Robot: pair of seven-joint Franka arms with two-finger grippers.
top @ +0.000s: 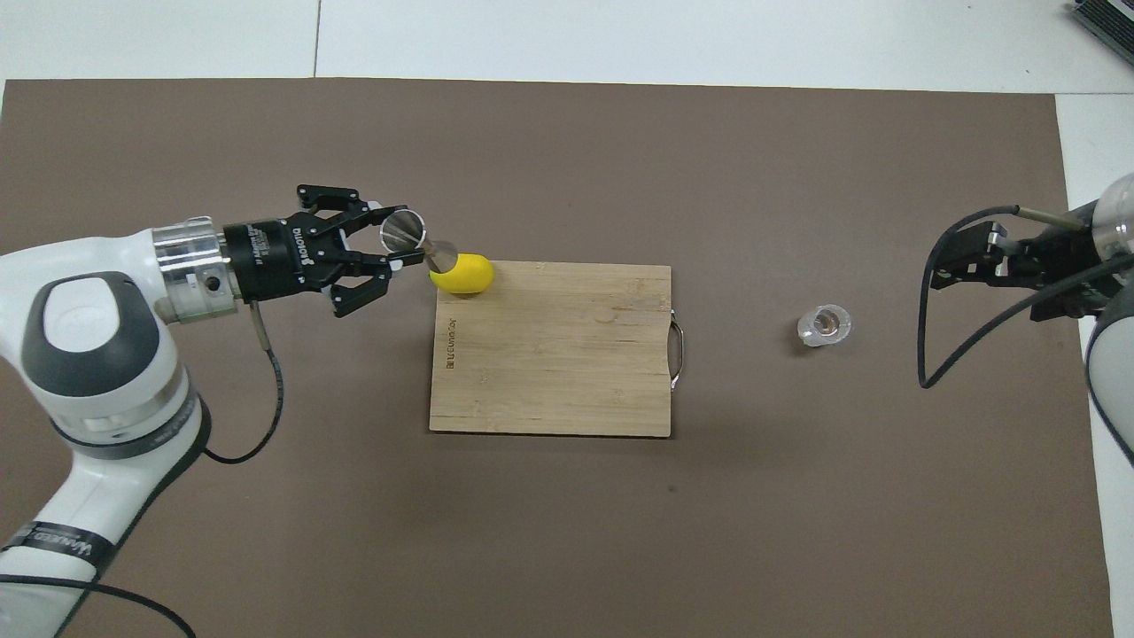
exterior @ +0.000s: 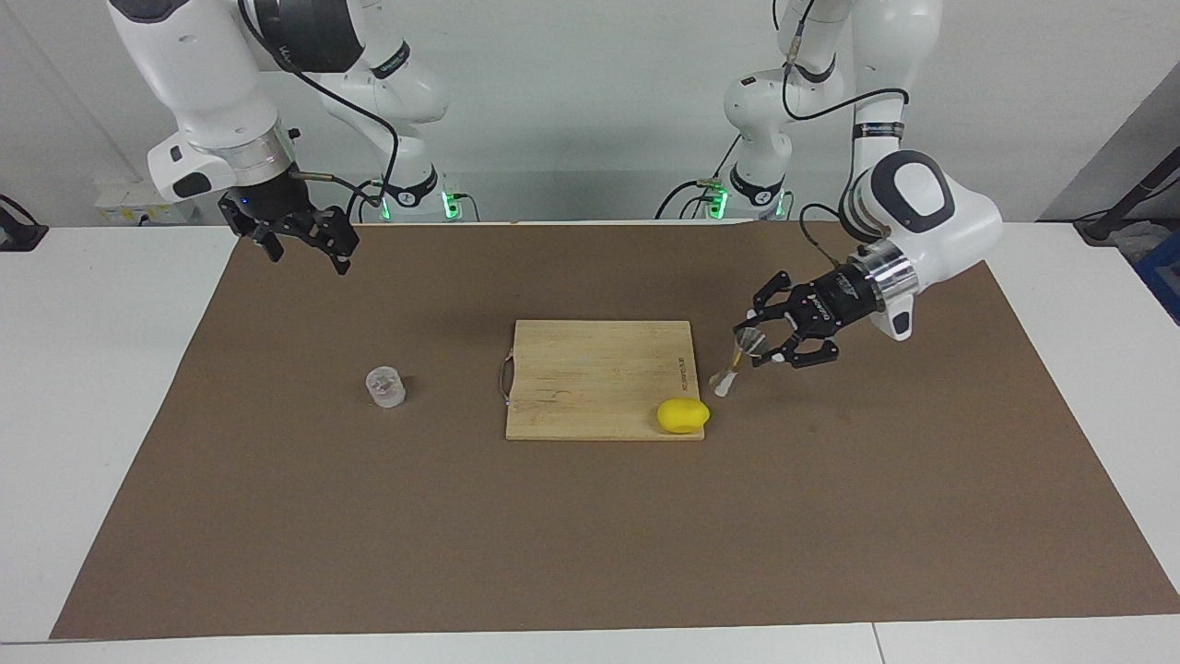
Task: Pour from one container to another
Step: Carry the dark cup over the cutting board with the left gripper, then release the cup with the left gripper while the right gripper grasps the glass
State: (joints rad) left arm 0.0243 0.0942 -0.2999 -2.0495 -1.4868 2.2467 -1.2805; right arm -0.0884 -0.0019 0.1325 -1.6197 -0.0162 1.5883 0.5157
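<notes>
L gripper [exterior: 758, 343] clamped on jigger [exterior: 737, 361], tilted, lifted beside lemon [exterior: 683, 415] at board [exterior: 590, 369] corner. Glass cup [exterior: 385, 386] on mat toward R arm's end, untouched. R gripper [exterior: 304, 242] wide, waiting. Pour not yet begun.

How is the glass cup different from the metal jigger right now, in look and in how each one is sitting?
The glass cup is clear and squat; the jigger is grey metal, two cones joined at a narrow waist. The cup stands upright and untouched on the brown mat toward the right arm's end; the jigger is tilted, gripped by the left gripper beside the lemon. Both are small open vessels.
</notes>
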